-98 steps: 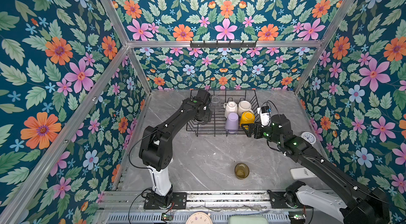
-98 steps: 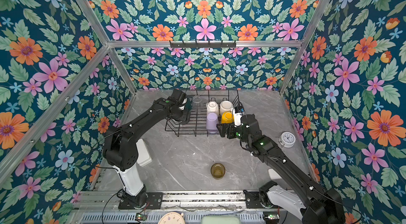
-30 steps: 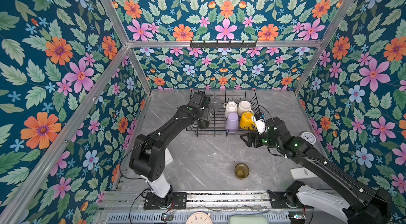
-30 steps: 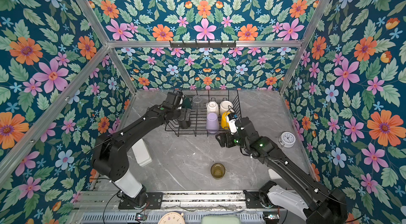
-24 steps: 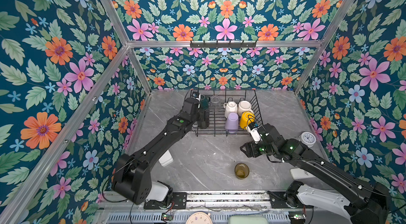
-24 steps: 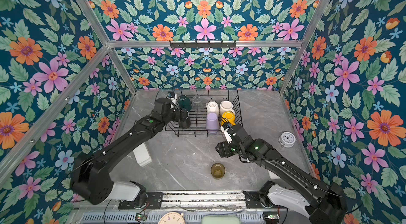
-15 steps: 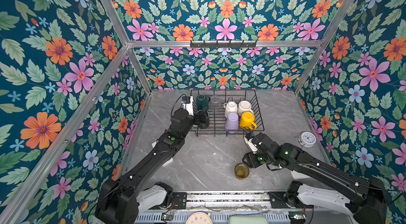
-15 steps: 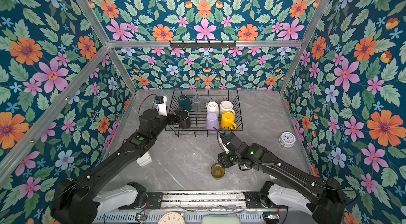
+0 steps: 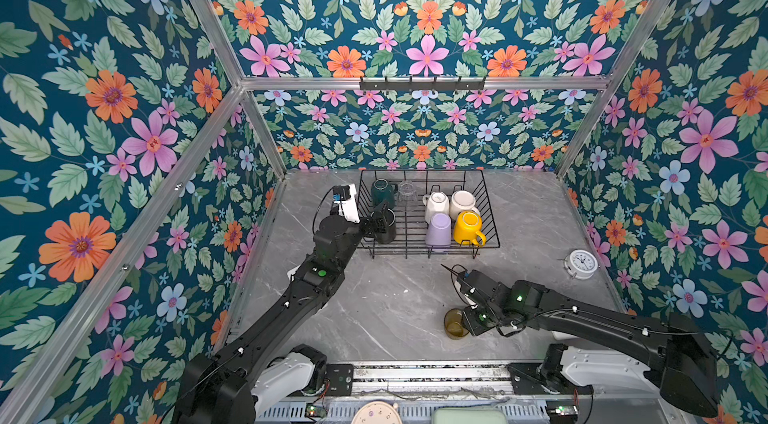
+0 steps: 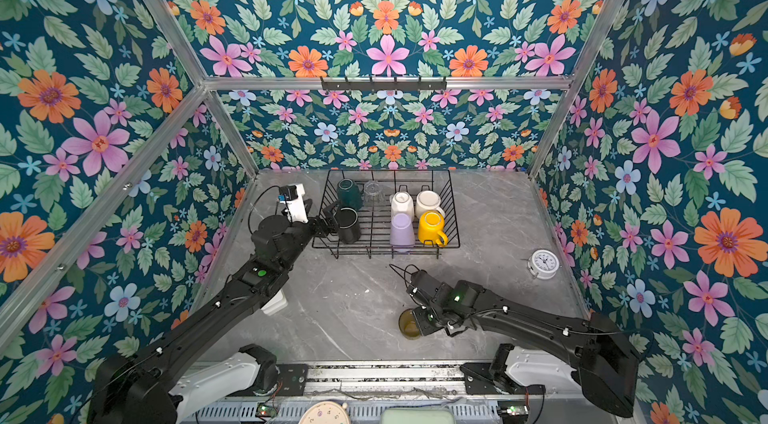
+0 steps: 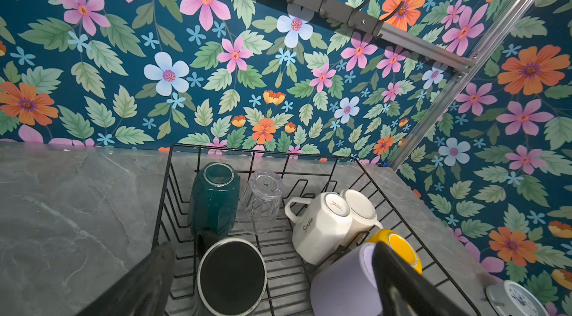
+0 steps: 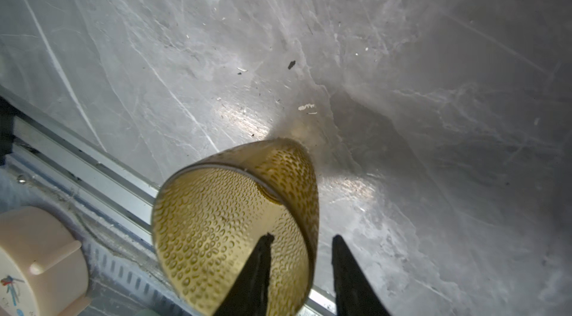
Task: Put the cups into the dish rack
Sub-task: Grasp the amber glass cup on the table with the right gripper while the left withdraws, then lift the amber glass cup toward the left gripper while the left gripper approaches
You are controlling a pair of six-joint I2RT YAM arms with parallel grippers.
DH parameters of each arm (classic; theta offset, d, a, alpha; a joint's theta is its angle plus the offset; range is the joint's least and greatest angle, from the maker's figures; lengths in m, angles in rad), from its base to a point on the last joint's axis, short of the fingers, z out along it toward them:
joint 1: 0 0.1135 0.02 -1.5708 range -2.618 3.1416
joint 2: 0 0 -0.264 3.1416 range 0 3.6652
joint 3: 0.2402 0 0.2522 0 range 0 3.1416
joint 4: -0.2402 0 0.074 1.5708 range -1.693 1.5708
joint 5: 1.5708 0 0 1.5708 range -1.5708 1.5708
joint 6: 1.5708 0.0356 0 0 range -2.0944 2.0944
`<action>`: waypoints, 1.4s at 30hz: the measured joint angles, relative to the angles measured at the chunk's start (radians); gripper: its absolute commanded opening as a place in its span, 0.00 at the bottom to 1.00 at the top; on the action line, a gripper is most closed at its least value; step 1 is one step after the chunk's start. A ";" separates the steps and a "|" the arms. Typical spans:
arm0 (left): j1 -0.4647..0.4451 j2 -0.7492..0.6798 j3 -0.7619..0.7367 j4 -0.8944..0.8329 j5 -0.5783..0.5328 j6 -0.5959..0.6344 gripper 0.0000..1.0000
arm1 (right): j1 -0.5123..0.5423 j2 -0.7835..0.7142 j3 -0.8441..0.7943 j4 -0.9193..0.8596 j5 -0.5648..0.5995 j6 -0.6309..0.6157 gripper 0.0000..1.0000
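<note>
The amber glass (image 9: 455, 323) (image 12: 235, 230) stands upright on the grey table near the front. My right gripper (image 9: 467, 320) (image 12: 301, 238) straddles its wall, one finger inside and one outside with a small gap, still open. The black wire dish rack (image 9: 489, 210) holds a dark green mug (image 9: 383, 190), a clear glass (image 9: 407, 192), two white mugs (image 9: 436, 206), a lilac tumbler (image 9: 439, 230), a yellow mug (image 9: 468, 227) and a black mug (image 11: 232, 274). My left gripper (image 9: 371, 226) (image 11: 270, 248) hangs wide open at the rack's front left corner, empty, just short of the black mug.
A small white alarm clock (image 9: 581, 264) stands by the right wall. A black hook rail (image 9: 422, 84) runs along the back wall, high up. A peach round clock (image 12: 37, 255) lies beyond the table's front rail. A white block (image 10: 274, 303) sits under the left arm.
My right arm has swung from the rack down to the amber glass, and its jaws have narrowed round the wall. My left arm has drawn back from the rack, staying open.
</note>
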 measured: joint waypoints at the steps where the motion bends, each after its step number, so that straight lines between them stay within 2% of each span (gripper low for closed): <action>1: 0.000 -0.004 -0.001 0.000 0.000 0.000 1.00 | 0.001 0.010 0.005 -0.001 0.007 0.001 0.19; 6: 0.003 -0.031 -0.021 0.002 -0.012 -0.006 1.00 | 0.002 0.035 0.019 0.004 0.036 0.009 0.03; 9: 0.003 -0.045 -0.036 0.009 -0.026 -0.009 1.00 | 0.004 0.037 0.033 0.003 0.046 0.010 0.00; 16: 0.005 -0.056 -0.056 0.024 -0.037 -0.025 1.00 | -0.003 -0.005 0.080 -0.022 0.079 -0.013 0.00; 22: 0.012 -0.071 -0.081 0.055 0.038 -0.029 1.00 | -0.135 -0.098 0.087 0.008 0.002 -0.036 0.00; 27: 0.016 -0.074 -0.092 0.114 0.222 -0.028 1.00 | -0.270 -0.198 0.089 0.074 -0.137 -0.046 0.00; 31: 0.016 -0.066 -0.110 0.192 0.431 -0.029 1.00 | -0.400 -0.249 0.078 0.169 -0.278 -0.037 0.00; 35: 0.016 -0.055 -0.111 0.272 0.636 -0.053 1.00 | -0.528 -0.268 0.040 0.321 -0.449 0.042 0.00; 38: 0.016 -0.052 -0.109 0.308 0.747 -0.058 1.00 | -0.586 -0.264 0.016 0.446 -0.546 0.101 0.00; 42: 0.016 -0.054 -0.108 0.323 0.818 -0.062 1.00 | -0.642 -0.219 0.003 0.622 -0.637 0.189 0.00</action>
